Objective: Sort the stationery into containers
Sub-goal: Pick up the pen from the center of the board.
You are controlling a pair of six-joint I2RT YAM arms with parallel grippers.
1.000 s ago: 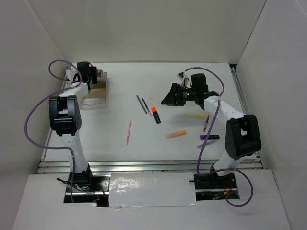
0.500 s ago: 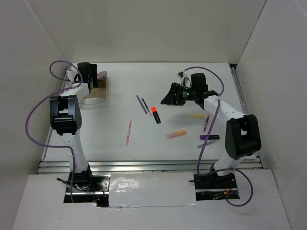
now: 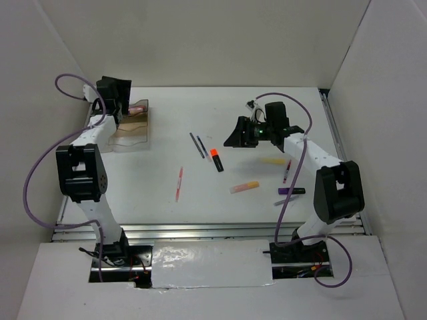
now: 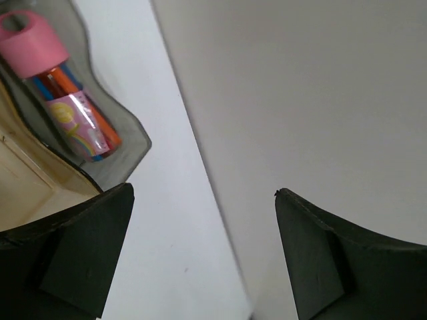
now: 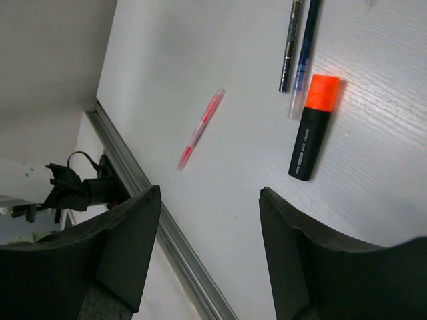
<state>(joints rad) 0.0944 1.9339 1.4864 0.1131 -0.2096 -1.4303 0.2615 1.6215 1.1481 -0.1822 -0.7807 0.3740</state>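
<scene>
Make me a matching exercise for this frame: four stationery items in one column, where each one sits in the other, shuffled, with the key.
Items
1. pink-capped tube
2. orange-capped highlighter
3. thin red pen
4. purple marker

Places
A. right beside the two dark pencils
B. inside the clear organiser tray
C. lying alone, left of the highlighter
D. farthest right of the four

Pairs: 1-B, 2-A, 3-C, 4-D
</scene>
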